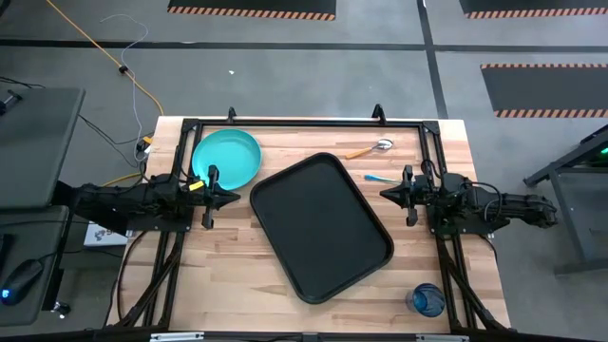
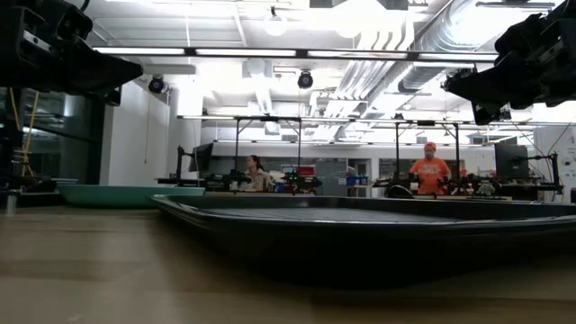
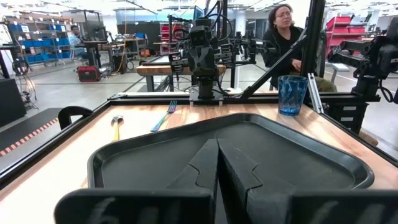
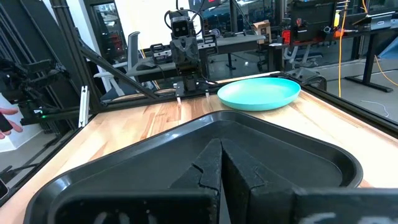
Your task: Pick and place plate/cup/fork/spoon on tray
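Note:
The black tray (image 1: 321,226) lies turned at an angle in the middle of the table. The turquoise plate (image 1: 227,158) rests on the table at the far left. The orange-handled spoon (image 1: 370,148) and the blue fork (image 1: 382,178) lie at the far right. The blue cup (image 1: 427,300) stands at the near right. My left gripper (image 1: 234,198) is shut and empty beside the tray's left edge, near the plate. My right gripper (image 1: 386,194) is shut and empty beside the tray's right edge, next to the fork. Both hang above the table in the low view.
A black frame (image 1: 304,124) runs along the table's far edge and both sides. People (image 2: 429,170) sit and stand in the room beyond the table. Bare wood shows at the near left of the table (image 1: 218,275).

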